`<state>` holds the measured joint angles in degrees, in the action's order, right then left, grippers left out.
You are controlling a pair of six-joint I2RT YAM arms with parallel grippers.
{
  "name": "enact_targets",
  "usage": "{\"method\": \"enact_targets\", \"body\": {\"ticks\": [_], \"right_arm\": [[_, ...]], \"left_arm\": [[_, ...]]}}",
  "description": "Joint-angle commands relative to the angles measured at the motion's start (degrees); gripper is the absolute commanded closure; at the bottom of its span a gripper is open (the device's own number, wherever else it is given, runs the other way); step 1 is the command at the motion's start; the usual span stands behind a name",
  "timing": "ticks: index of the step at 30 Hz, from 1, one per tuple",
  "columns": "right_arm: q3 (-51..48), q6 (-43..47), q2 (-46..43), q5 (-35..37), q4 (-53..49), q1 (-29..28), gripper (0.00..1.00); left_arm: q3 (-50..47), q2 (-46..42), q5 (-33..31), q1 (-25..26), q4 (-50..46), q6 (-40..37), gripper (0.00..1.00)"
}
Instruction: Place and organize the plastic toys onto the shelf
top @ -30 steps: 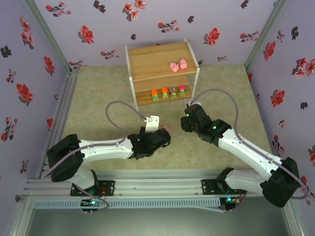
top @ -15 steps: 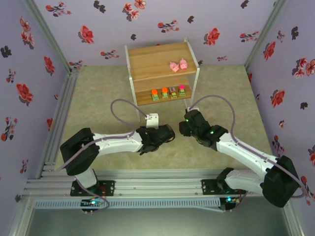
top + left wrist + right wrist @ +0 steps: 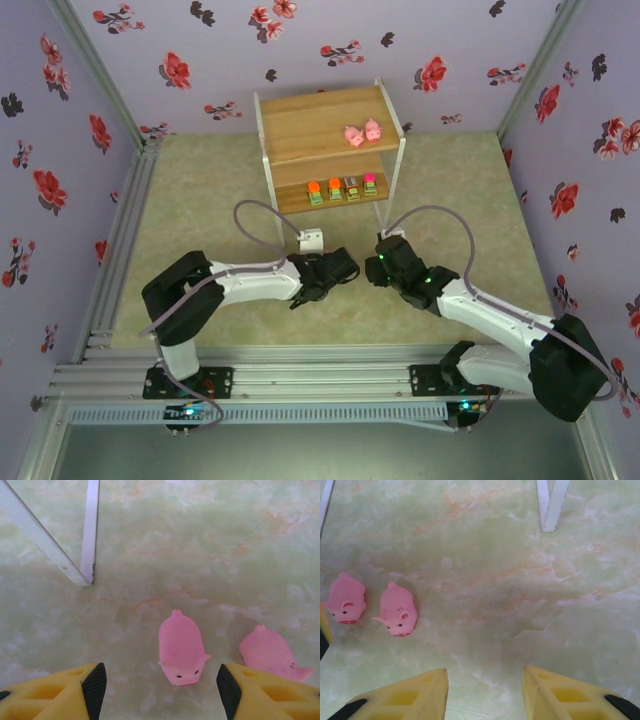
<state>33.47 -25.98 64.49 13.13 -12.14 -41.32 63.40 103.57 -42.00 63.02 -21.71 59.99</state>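
1. The table point(image 3: 200, 200), a mottled pale green surface, lies under both grippers.
2. The shelf point(image 3: 320, 120) stands on the table ahead of both grippers, beyond their fingertips. Its white legs show at the top of both wrist views.
3. The left gripper point(image 3: 161, 686) points toward the shelf with its jaws spread wide and nothing pinched. In the top view it sits tip to tip with the other gripper.
4. The right gripper point(image 3: 484, 680) also has its jaws apart, with bare table between its yellow fingers.
5. On the shelf's lower board, four blocks point(image 3: 341, 189) sit in a row, well ahead of both grippers.
6. On the top board, toward its right end, two pigs point(image 3: 363, 132) sit side by side.
7. On the table a loose pig point(image 3: 180, 647) lies in the gap between the left gripper's fingers, just ahead of the tips. It touches neither finger, and its snout faces the wrist camera.
8. A second pig point(image 3: 267, 652) lies just beside it, ahead of that gripper's right finger. Seen from the right gripper, this pair lies off to the left, ahead of its left finger.
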Motion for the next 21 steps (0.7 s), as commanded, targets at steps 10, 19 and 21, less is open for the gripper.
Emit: {"method": "enact_targets", "body": {"ticks": [10, 19, 21], "right_arm": [[-0.6, 0.4, -0.1, -0.5, 2.7, -0.3, 0.57], [-0.6, 0.4, 0.0, -0.4, 2.7, -0.3, 0.57], [-0.7, 0.5, 0.0, -0.5, 2.7, -0.3, 0.57]], "left_arm": [[2.2, 3.0, 2.4, -1.1, 1.1, 0.3, 0.36], [3.2, 5.1, 3.8, -2.0, 1.2, 0.0, 0.37], [3.3, 5.4, 4.1, -2.2, 1.2, 0.0, 0.36]]}}
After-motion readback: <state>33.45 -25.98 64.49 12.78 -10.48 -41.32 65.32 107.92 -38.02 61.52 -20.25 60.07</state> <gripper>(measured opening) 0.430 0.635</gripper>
